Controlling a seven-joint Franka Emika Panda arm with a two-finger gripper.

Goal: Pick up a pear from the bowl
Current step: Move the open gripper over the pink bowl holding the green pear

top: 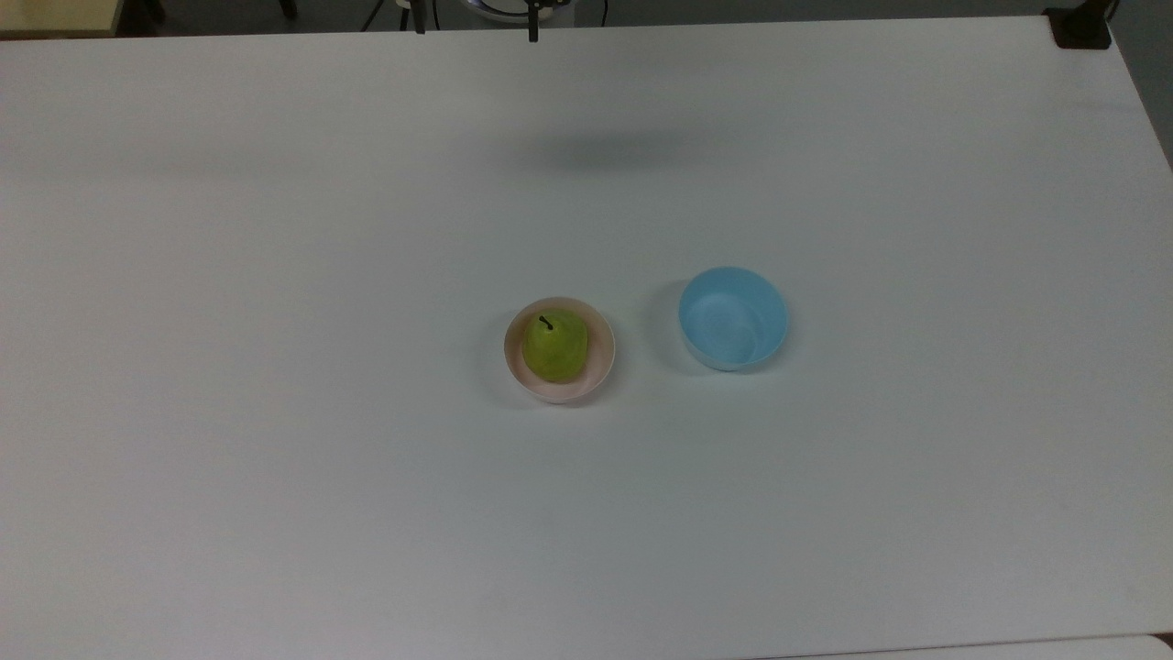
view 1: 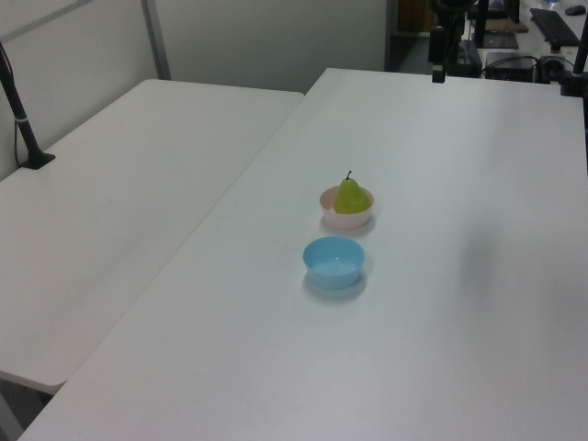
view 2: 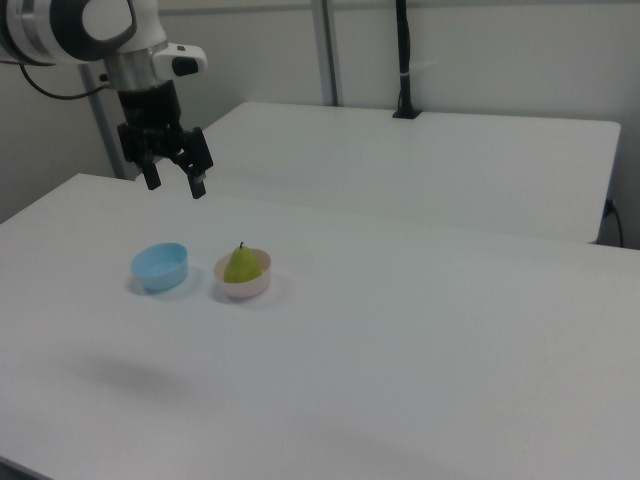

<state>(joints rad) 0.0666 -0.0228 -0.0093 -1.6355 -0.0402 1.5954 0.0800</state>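
Approach step: tool point(view 2: 174, 178) spread wide, high over surface point(view 2: 420, 330); next, descend onto pear point(view 2: 240, 265) in pink bowl point(view 2: 243, 288).

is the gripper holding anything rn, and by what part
Nothing is held. The gripper hangs open above the table, apart from the pear, which sits in the pink bowl.

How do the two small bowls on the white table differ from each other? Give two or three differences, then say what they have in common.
Colour: the pink bowl is pale pink, the blue bowl is light blue.
Contents: the pink bowl holds the pear, standing stem-up; the blue bowl holds nothing.
Place: in the top view the pink bowl sits left of the blue bowl, apart from it.
Both are round, upright and of similar size.
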